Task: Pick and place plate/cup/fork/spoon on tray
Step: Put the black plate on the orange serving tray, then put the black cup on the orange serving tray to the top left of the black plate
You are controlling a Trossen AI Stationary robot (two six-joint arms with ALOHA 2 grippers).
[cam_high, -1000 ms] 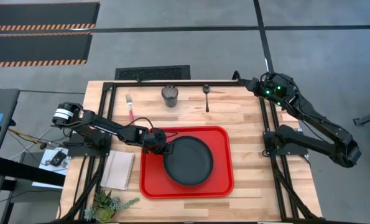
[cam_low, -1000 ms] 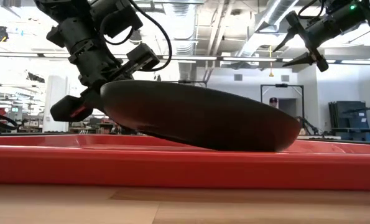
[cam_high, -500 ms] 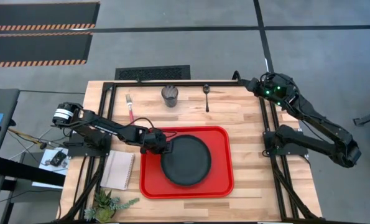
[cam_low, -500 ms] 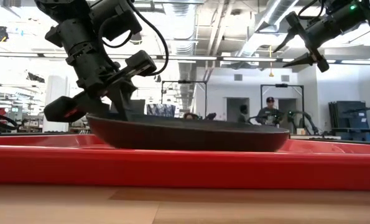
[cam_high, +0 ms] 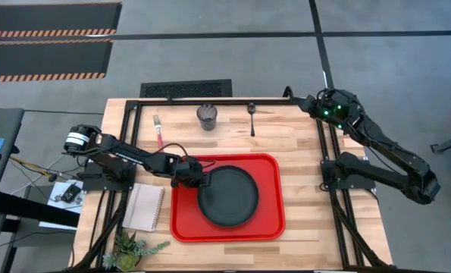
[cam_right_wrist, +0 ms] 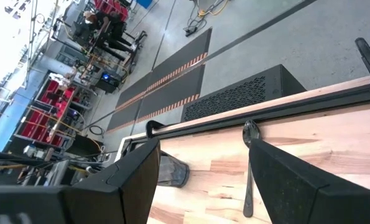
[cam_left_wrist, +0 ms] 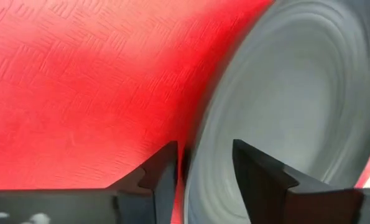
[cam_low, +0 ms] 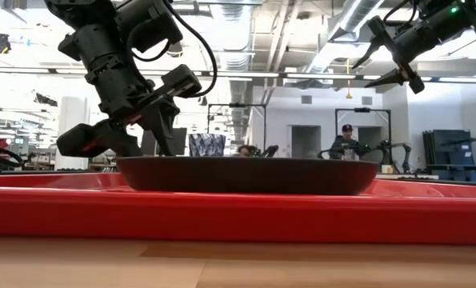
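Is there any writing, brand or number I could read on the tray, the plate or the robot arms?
None can be read.
The tray and plate are plain.
The arms show no legible label.
The notepad looks blank.

From my remote station: bright red tray [cam_high: 269, 224], its floor embossed with a fine crosshatch weave in the left wrist view. On the tray, the matte black plate [cam_high: 228, 196], showing faint concentric rings. Beyond the tray, on the pale striped wood surface [cam_high: 301, 144]: a dark translucent cup [cam_high: 207, 117]; a fork [cam_high: 159, 131] with a red-pink handle and silvery tines; an all-dark spoon [cam_high: 252, 118]. Left of the tray, a white notepad [cam_high: 144, 207] and a green plant [cam_high: 133, 247]. Black floor mats [cam_high: 47, 39] edged with orange-and-black hazard stripes. Both arms dark; green lights on the right one.
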